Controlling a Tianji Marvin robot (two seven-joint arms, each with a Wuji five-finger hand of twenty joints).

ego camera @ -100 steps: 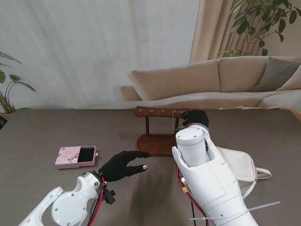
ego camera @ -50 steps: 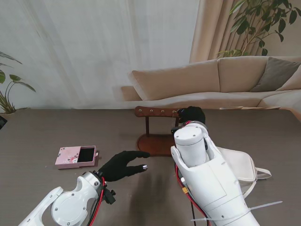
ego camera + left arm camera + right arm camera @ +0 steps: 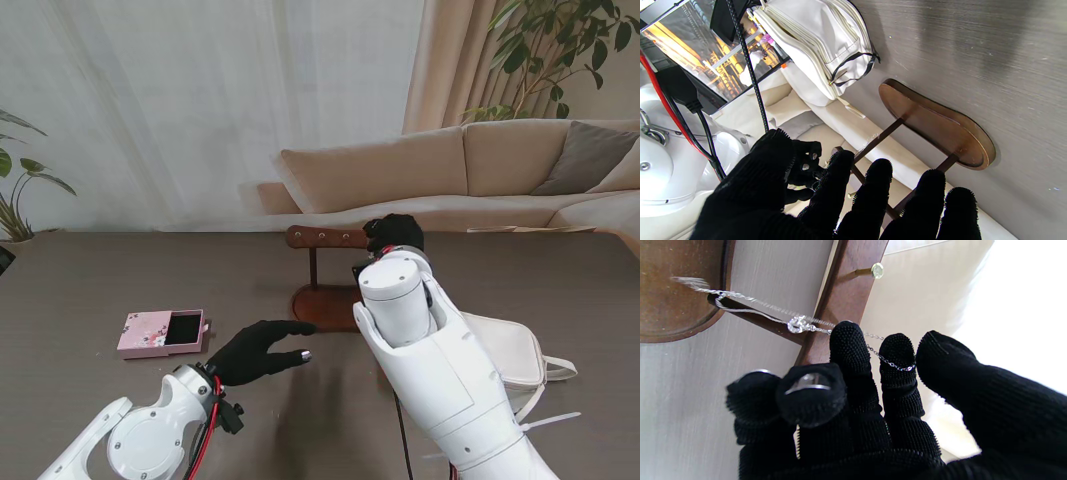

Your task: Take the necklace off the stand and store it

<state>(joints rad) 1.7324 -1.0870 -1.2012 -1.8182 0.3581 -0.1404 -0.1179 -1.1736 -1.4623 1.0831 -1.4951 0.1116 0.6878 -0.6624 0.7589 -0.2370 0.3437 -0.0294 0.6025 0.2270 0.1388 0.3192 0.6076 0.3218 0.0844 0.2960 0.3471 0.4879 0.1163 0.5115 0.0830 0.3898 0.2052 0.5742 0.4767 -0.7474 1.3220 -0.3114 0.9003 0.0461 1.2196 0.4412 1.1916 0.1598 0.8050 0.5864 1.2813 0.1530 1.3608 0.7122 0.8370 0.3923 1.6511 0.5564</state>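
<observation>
Two fingers of right hand hook thin silver necklace, prob. off wooden stand; left hand open.

A beige sofa with a grey cushion stands behind the dark table, before sheer white curtains and a tan drape; leafy plants flank the room, daylight pouring in
</observation>
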